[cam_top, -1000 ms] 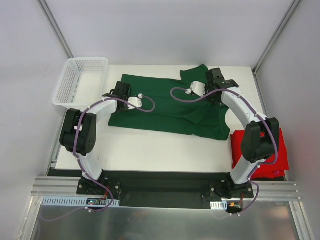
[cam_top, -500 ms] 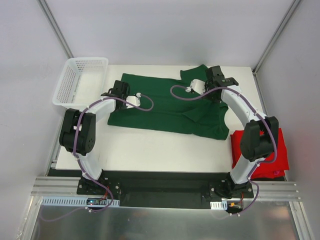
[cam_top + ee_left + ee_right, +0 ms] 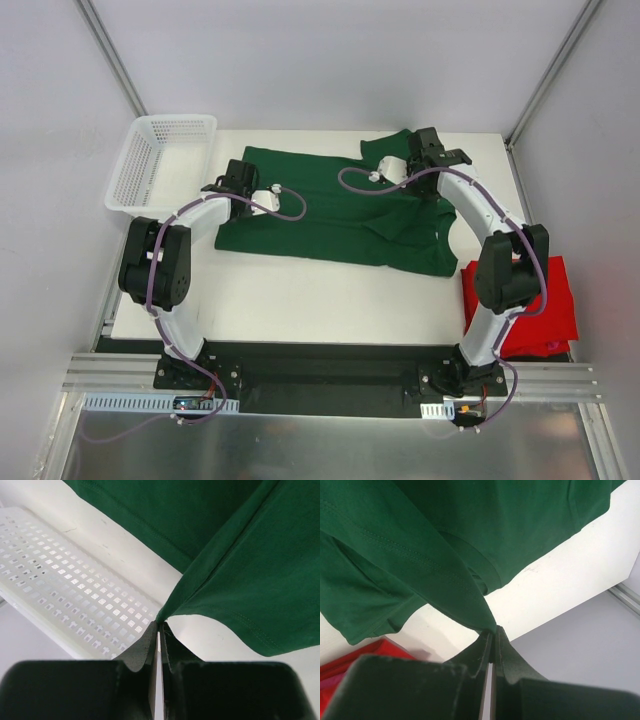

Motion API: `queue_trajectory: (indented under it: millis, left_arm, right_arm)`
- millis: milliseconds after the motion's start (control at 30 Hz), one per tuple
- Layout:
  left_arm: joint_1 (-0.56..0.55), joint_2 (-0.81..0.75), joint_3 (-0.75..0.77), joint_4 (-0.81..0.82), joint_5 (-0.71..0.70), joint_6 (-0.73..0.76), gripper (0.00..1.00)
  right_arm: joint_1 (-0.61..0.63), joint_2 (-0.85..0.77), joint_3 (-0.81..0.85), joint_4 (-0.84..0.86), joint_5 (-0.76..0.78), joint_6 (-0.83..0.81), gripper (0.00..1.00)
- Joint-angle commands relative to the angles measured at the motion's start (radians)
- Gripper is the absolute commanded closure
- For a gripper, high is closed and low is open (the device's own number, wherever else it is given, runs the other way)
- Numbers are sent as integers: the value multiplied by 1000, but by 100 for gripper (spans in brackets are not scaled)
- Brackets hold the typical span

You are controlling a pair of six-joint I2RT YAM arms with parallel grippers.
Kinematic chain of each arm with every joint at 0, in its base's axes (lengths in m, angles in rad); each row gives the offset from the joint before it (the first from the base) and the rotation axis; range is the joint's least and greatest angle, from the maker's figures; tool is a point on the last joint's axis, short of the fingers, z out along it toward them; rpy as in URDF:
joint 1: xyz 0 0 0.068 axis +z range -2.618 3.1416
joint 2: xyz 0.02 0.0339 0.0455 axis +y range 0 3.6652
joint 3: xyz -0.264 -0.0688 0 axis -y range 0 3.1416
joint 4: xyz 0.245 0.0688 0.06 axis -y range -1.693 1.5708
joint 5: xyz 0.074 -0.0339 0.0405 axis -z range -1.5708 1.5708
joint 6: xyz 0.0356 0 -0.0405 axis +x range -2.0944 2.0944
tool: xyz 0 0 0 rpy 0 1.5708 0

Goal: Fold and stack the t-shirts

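Seen from above, the right arm (image 3: 505, 270) covers part of the bright red cotton t-shirt (image 3: 562, 318). The left pincer (image 3: 159, 627) and right pincer (image 3: 492, 632) sit out of sight there, under their own wrists.

In the left wrist view, the white plastic mesh basket (image 3: 65, 575) runs off the left edge, and the dark green cotton t-shirt (image 3: 240, 555) runs off the top and right.

The right wrist view shows only a red corner at the bottom left.

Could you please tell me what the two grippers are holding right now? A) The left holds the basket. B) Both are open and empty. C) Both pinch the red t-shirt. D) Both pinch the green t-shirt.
D: in the wrist views the left gripper and right gripper are each shut on an edge of the green t-shirt; the red t-shirt lies apart.
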Motion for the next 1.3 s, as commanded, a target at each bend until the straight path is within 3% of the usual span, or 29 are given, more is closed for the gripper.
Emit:
queue_trajectory:
  millis: [0,733,833,867,933,967,1000,1033,1100,1200,1267]
  left_arm:
    - [12,-4,-2,-6,-26,3,100]
    - [15,60,46,-7,-30,5,100]
    - [15,69,55,-6,-36,3,85]
    - [15,72,58,-6,-42,3,75]
    - [15,73,64,-6,-53,0,42]
    - [15,69,64,-6,-59,-1,32]
    - [15,68,62,-6,-65,-4,15]
    - [16,59,62,-6,-70,-9,1]
    - [13,48,56,-6,-82,-20,1]
    - [-2,1,15,-6,-96,-38,1]
    - [-27,-50,-13,-6,-95,-49,1]
  right_arm:
    - [0,5,58,-27,17,-16,99]
    - [0,68,89,-21,61,-18,99]
    - [0,71,89,-9,61,-9,98]
    - [0,71,87,-4,61,0,94]
    - [0,65,80,20,54,16,80]
    - [0,50,69,34,51,26,77]
    - [-2,42,45,49,43,48,71]
    - [0,31,26,92,40,66,48]
    - [1,-19,-44,147,37,114,18]
    - [0,-142,-168,325,32,183,6]
    - [0,-227,-207,338,-17,224,1]
